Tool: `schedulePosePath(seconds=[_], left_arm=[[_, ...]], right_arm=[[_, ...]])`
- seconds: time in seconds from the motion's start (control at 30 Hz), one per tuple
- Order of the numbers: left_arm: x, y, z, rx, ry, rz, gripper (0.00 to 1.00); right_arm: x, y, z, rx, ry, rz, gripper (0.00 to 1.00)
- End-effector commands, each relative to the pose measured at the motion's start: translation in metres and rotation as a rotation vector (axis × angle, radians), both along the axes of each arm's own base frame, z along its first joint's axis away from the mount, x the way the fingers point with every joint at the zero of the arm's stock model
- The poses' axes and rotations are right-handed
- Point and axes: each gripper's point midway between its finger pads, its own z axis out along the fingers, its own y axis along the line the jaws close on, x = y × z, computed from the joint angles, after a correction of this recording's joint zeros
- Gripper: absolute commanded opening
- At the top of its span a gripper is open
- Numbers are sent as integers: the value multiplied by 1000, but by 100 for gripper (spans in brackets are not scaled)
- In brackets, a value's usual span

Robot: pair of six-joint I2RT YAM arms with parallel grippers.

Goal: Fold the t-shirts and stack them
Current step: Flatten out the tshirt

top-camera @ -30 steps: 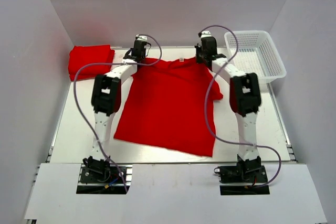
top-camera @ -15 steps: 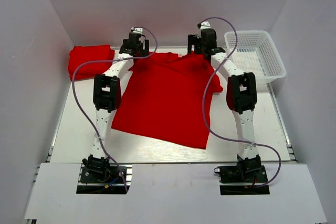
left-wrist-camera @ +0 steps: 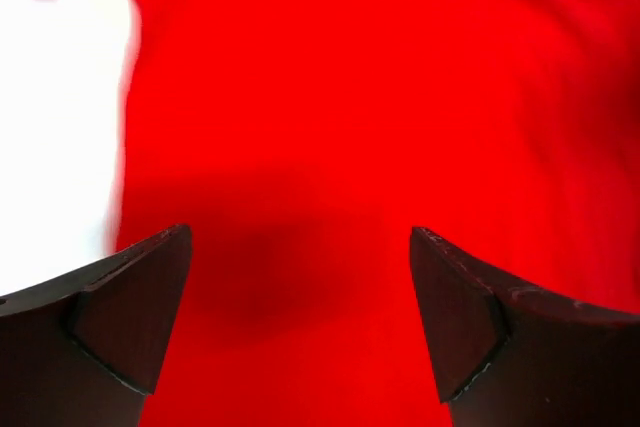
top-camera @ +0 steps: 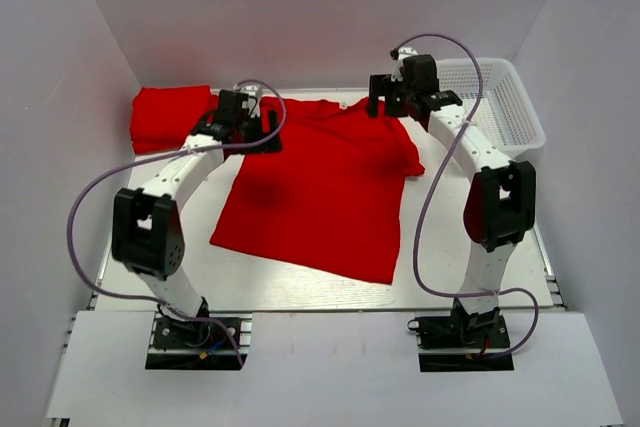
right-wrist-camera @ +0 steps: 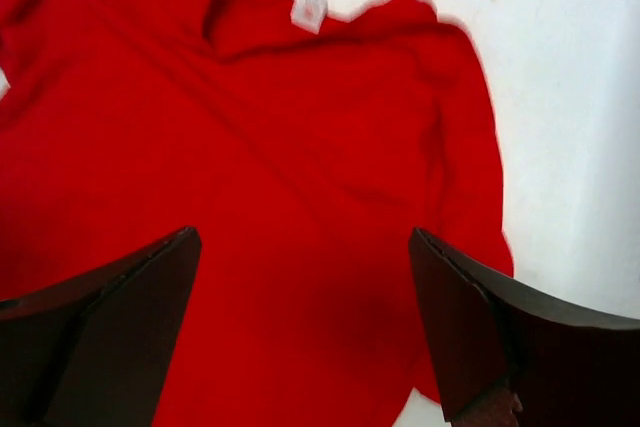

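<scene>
One red t-shirt (top-camera: pixel 320 187) lies spread flat in the middle of the table, collar toward the back. Its white neck label (right-wrist-camera: pixel 308 9) shows in the right wrist view. A folded red t-shirt pile (top-camera: pixel 170 115) sits at the back left corner. My left gripper (top-camera: pixel 250 137) hovers open over the shirt's left shoulder; in its wrist view the left gripper (left-wrist-camera: pixel 300 287) has red cloth (left-wrist-camera: pixel 380 97) and some bare white table below it. My right gripper (top-camera: pixel 385 105) hovers open above the right shoulder, and the right gripper (right-wrist-camera: pixel 305 287) holds nothing over the shirt (right-wrist-camera: pixel 250 167).
A white mesh basket (top-camera: pixel 520 117) stands at the back right, close to the right arm's wrist. White walls enclose the table on three sides. The left arm's purple cable loops out over the table's side; the right arm's bows inward over the table.
Both grippers have opened and let go of the shirt's shoulders. They have risen off the cloth, both elbows have swung outward, and the shirt now lies flat.
</scene>
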Motion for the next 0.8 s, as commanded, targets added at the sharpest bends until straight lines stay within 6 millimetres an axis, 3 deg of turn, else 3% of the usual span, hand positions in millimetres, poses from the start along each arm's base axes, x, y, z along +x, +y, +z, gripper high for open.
schedulePosePath(seconds=[0.0,0.07,0.2,0.33,0.4,0.47,0.6,0.77], left_arm=[[-51,-22,-4,-144,75,-60,100],[-81,-32,-16,-169,126,-108,100],[-116,-33,-47,-175,232,-87,100],[-147,-28,-78,-171,325,-31,100],[-152,-27,-87,-181,341,-12,100],[-163,-24,-100,-180,377,7,100],[-165,-19,-117,-162,419,55,100],[-166,1,-137,-93,487,165,100]], right_arm=[[-40,-13,-44,-46,164,-8,90],[-47,-12,-51,-38,181,11,90],[-55,-3,-72,-26,237,56,90],[-42,2,-88,-22,242,70,90],[-37,4,-113,-34,286,79,90],[-30,6,-121,-43,315,80,90],[-18,5,-140,-59,339,61,90],[-14,-5,-152,-106,341,13,90]])
